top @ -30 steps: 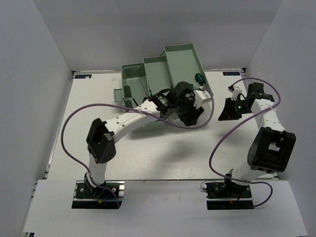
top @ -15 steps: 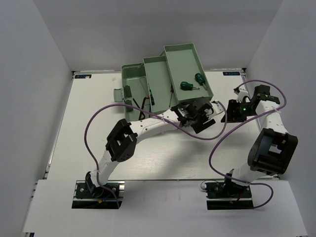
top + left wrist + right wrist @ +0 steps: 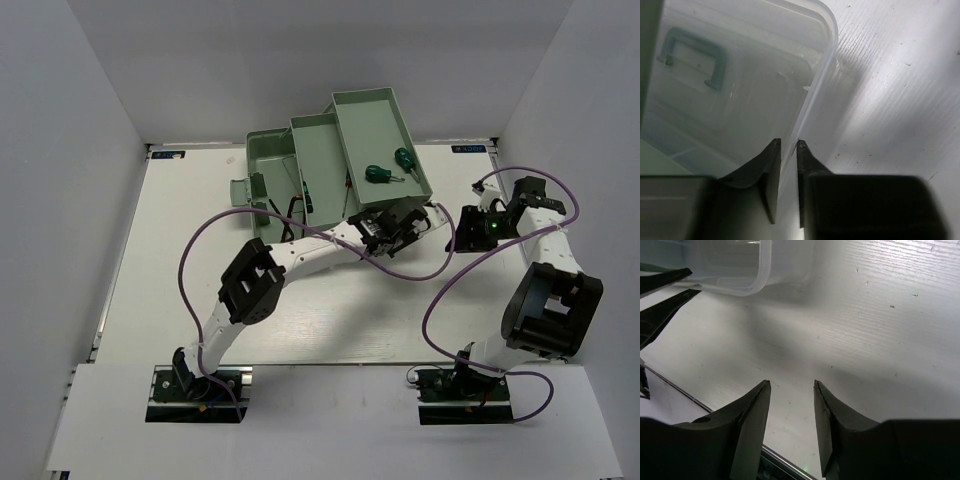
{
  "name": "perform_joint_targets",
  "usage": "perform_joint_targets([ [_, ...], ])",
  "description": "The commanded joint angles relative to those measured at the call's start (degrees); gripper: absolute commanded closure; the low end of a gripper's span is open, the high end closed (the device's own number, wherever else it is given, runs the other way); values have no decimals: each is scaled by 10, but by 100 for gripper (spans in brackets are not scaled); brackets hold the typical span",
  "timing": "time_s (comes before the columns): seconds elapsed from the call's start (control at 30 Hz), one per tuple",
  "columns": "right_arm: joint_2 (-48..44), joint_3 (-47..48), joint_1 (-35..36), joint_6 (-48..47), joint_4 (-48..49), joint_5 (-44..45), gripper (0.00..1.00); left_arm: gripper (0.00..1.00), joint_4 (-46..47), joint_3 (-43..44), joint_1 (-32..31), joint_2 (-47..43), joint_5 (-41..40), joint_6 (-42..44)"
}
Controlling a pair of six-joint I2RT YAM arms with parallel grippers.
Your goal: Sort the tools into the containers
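Note:
The pale green toolbox (image 3: 318,150) stands at the back with its tiers folded out. Two green-handled screwdrivers (image 3: 378,173) lie in its top tray. Thin dark screwdrivers lie in the middle tray. My left gripper (image 3: 424,222) (image 3: 788,144) is at the toolbox's right front corner, shut on the rim of the translucent lid (image 3: 740,75), which has a bluish handle (image 3: 695,55). My right gripper (image 3: 466,232) (image 3: 791,384) is open and empty above bare table, just right of the lid's corner (image 3: 735,265).
The left gripper's dark fingers (image 3: 660,280) show at the left edge of the right wrist view. Purple cables (image 3: 400,268) loop over the table between the arms. White walls close in the table on three sides.
My left arm has swung right, off the top of the toolbox, so the two screwdrivers and the thin ones now show. My right gripper has shifted slightly right.

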Motion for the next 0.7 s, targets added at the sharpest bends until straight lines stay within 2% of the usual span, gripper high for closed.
perform_joint_targets([
  [0.0, -1, 2, -3, 13, 7, -18, 54, 80, -7, -9, -5, 16, 30, -13],
  [0.03, 1, 4, -2, 14, 9, -18, 54, 86, -7, -9, -5, 17, 36, -13],
  [0.07, 3, 6, -3, 16, 9, -17, 54, 97, -7, -9, -5, 17, 36, -19],
  [0.1, 6, 5, -4, 19, 9, -8, 54, 100, -15, 3, -5, 17, 36, -19],
  [0.2, 12, 9, -2, 30, 22, 9, 52, 100, -20, 30, -5, 5, 36, -19],
  [0.3, 20, 13, -3, 45, 35, 24, 44, 100, -33, 59, -5, -17, 41, -25],
  [0.37, 29, 16, -3, 56, 40, 33, 42, 100, -33, 59, 6, -33, 47, -40],
  [0.67, 100, 54, 1, 107, 50, 67, 41, 100, -21, 59, 24, -111, 42, -64],
])
